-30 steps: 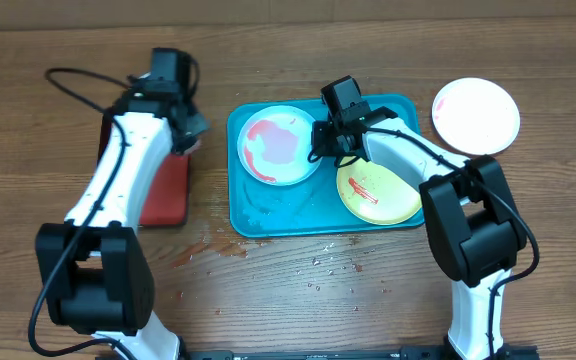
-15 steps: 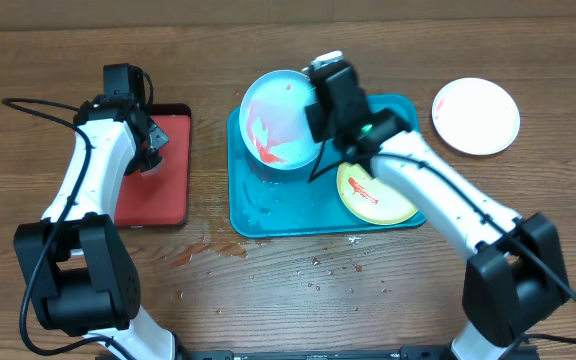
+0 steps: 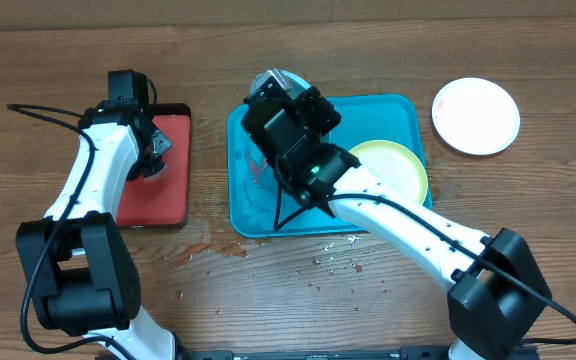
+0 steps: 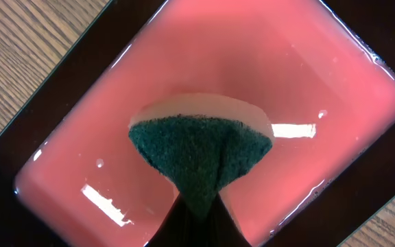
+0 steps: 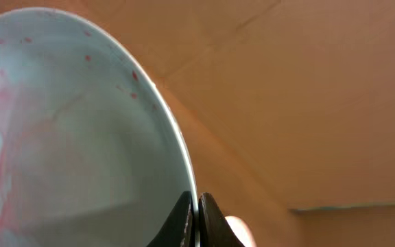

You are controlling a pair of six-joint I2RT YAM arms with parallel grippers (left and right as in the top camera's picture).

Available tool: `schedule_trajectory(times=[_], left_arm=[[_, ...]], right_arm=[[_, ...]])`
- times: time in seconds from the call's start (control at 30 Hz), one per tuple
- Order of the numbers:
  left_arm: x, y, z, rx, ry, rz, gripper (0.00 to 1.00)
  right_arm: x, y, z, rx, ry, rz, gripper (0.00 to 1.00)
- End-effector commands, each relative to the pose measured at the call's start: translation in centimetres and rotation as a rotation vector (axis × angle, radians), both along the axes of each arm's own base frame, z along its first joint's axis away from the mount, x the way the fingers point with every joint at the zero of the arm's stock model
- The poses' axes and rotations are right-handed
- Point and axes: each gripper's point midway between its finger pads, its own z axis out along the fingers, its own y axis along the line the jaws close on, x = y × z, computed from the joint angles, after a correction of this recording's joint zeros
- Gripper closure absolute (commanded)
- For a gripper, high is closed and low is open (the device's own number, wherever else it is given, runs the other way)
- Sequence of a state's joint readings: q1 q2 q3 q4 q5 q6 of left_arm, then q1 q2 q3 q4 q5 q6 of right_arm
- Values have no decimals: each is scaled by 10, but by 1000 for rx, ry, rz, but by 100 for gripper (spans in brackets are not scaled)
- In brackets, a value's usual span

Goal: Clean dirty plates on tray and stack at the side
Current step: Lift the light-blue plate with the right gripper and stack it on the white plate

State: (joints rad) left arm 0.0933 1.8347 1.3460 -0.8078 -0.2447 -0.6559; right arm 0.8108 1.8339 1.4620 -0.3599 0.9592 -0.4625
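Overhead: your left gripper sits over the top end of the red tray, on the left of the table. Your right gripper is raised over the left half of the teal tray and carries the blue plate, tilted steeply and mostly hidden by the arm (red smear shows at its low edge). The yellow-green plate lies flat in the right half of the teal tray. The white plate rests on the table just beside the tray's upper right corner, apart from it. Wet specks dot the wood below the tray.

Left wrist: jaws pressed together on a sponge, green scrub side facing the camera, pale layer on the far edge. The pinch folds it into a fan. Under it the red tray's glossy pink floor is shiny with liquid; whether the sponge touches it, you cannot tell.

Right wrist: both fingertips pinch the rim of the blue plate, which stands near upright. Red streaks run down its left side and small red spots sit near the upper rim.
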Motion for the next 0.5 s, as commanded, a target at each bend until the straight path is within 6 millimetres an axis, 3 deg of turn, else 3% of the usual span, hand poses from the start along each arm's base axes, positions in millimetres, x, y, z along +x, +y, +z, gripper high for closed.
schedule_trajectory(times=[0.0,0.2,0.33,0.4,0.47], left_arm=[[-2,2,-4,12,9,22,96],[-2,2,-4,11,11,22,96],[-3,3,-4,15,14,19,96],[-3,2,-4,16,16,12,96],[-3,2,-4,16,16,12,96]], right_arm=[[-5,-9,23,-156,-62,-47,96],[-7,-6,29,-202,-76,-39,96],[-5,-14,24,-89,-94,-95,96],[-3,-16,8,8,-49,-93,96],[-4,-3,-25,96,110,20,96]])
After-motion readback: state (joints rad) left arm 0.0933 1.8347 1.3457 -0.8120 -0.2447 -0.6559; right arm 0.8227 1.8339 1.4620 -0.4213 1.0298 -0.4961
